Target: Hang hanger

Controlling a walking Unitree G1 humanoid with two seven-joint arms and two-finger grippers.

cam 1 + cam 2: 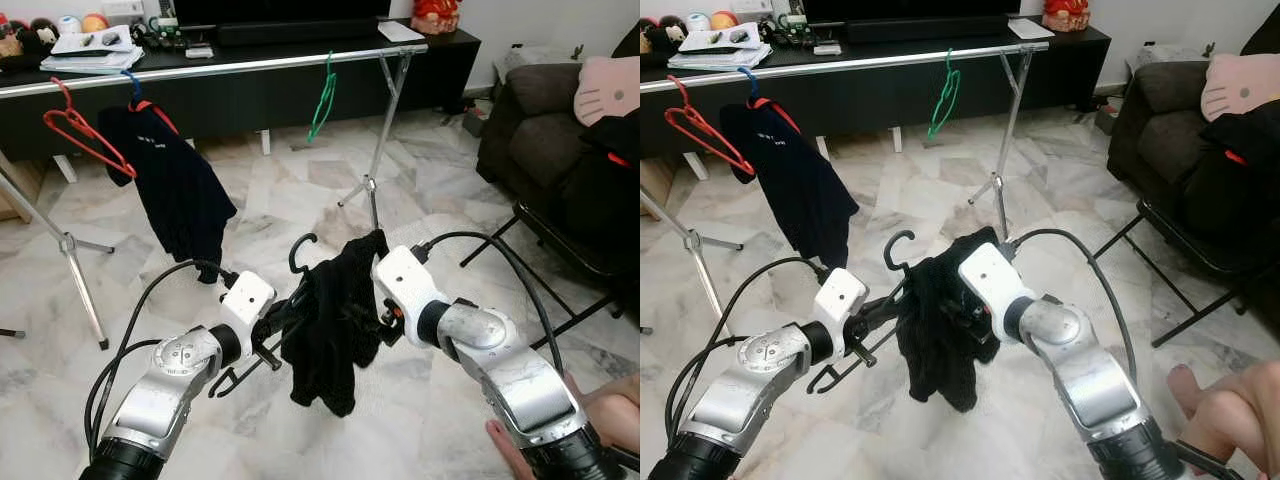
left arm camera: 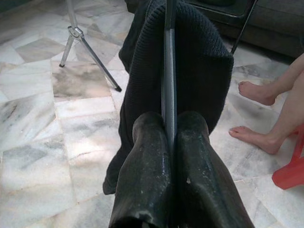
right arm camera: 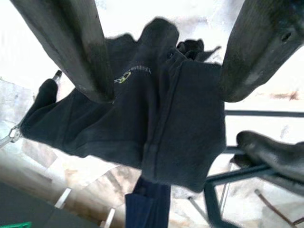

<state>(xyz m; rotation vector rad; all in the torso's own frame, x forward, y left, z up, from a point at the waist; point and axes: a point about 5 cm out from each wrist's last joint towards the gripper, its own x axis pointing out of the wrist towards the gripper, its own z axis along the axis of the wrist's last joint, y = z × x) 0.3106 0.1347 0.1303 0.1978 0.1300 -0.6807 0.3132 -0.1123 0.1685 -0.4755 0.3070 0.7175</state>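
Note:
A black hanger [image 1: 300, 250] with a black garment [image 1: 325, 330] draped over it hangs between my two grippers, low over the marble floor. My left gripper [image 2: 169, 123] is shut on the hanger's thin grey bar [image 2: 168, 61], beside the cloth's left edge. My right gripper [image 3: 166, 90] is open at the garment's right side, with the cloth [image 3: 180, 128] lying just beyond its spread fingers. The silver rail of the clothes rack [image 1: 200, 70] runs across the room ahead of me, well above and beyond the hanger.
On the rail hang a red hanger [image 1: 85, 135], a dark shirt [image 1: 170, 185] and a green hanger [image 1: 322, 100]. Rack legs [image 1: 372, 185] stand ahead and at left. A dark sofa [image 1: 560, 130] and black chair frame [image 1: 560, 270] are right. A person's feet [image 1: 600, 420] are near my right arm.

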